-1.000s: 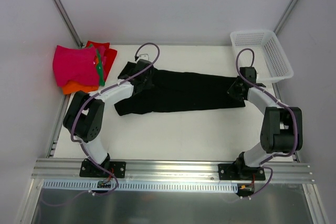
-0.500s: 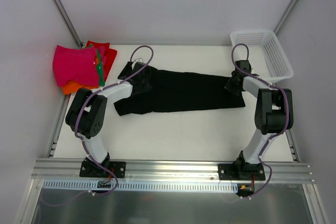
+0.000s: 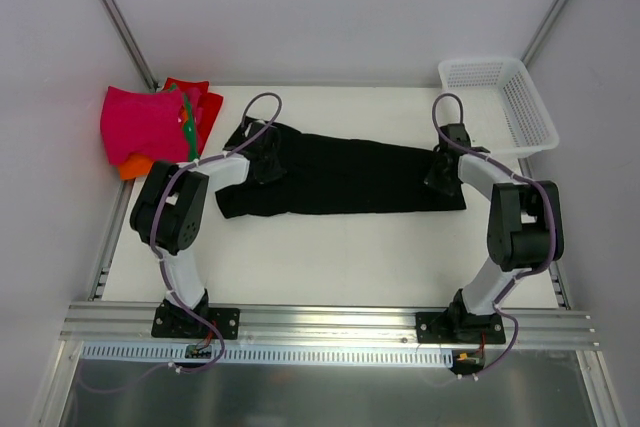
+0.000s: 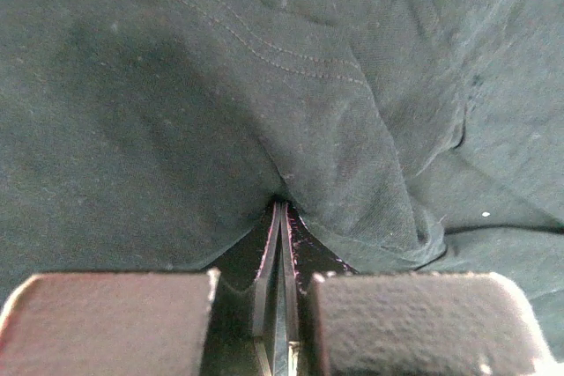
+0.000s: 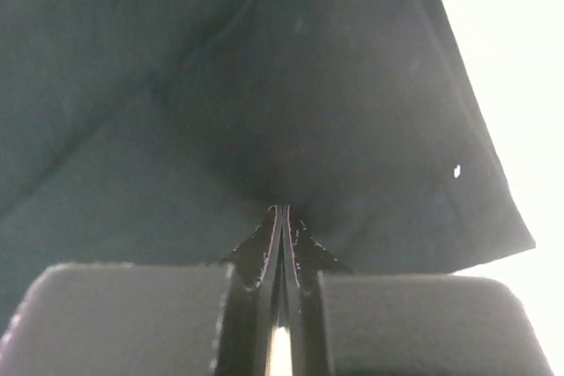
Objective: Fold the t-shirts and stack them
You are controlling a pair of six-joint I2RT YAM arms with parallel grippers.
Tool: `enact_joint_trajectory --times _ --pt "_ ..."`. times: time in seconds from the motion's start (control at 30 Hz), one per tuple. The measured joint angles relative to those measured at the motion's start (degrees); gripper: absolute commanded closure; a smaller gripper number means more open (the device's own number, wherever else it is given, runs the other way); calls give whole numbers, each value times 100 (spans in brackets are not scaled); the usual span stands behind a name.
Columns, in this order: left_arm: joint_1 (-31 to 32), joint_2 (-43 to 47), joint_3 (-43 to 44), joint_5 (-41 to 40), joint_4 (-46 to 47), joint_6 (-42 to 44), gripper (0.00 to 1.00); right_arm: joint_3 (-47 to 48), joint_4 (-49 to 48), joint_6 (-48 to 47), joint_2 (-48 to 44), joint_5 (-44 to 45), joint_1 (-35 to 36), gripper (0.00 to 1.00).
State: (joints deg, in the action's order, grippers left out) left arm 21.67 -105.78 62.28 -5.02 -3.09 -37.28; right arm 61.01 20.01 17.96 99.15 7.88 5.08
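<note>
Across mid-frame on the bench (image 3: 330, 257), the black t-shirt (image 3: 350, 177) lies as a long band, partly folded. Our left hand (image 4: 282, 217) and right hand (image 5: 282, 217) each pinch its cloth tight. At upper left the folded shirts (image 3: 150, 127) sit stacked; we judge this one needs further folding, then stacking.

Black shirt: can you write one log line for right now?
left gripper: shut on black t-shirt, left end | right gripper: shut on black t-shirt, right end | black t-shirt: lying on table | folded pile: far-left corner

Table front (image 3: 330, 247) open; basket (image 3: 525, 112), folded shirts (image 3: 145, 125) occupy far corners.
</note>
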Motion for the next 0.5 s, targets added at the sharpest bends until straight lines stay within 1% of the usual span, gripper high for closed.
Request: enact_joint_trajectory --times 0.23,0.4,0.5 --pt "-293 -304 387 321 -15 -2 100 -437 459 -70 -304 59 275 99" --pt "-459 -557 756 468 -92 39 100 -669 481 -66 -509 26 433 99" --pt "-535 -732 1060 505 -219 83 100 -752 557 -68 -605 76 667 100"
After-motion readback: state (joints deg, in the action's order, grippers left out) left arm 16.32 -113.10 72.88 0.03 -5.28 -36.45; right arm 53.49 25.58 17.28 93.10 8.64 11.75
